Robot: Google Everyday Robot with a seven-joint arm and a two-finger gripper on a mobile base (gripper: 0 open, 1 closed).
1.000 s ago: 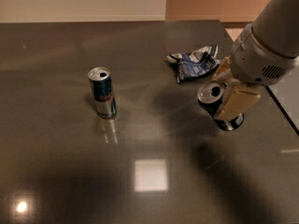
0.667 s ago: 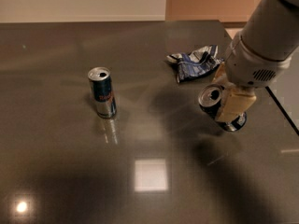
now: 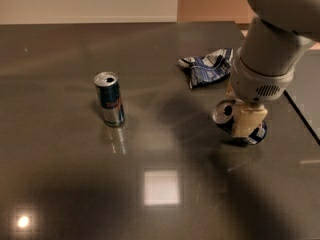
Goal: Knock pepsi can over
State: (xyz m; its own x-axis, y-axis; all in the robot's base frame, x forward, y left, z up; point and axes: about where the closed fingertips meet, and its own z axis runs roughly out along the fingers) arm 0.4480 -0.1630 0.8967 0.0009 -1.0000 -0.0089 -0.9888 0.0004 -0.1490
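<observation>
The pepsi can (image 3: 226, 115), dark navy with a silver top, is on the dark table at the right. It leans far over, its top pointing left toward the camera and its base (image 3: 258, 133) still near the table. My gripper (image 3: 247, 125) hangs from the big white arm (image 3: 267, 59) and grips the can around its middle, hiding most of its body.
A slim blue-and-silver can (image 3: 110, 100) with red lettering stands upright at the left. A crumpled blue-white wrapper (image 3: 207, 66) lies behind the pepsi can. The table's right edge (image 3: 300, 114) runs close past the arm.
The arm has come lower and a little left. The pepsi can has tipped further over toward the left.
</observation>
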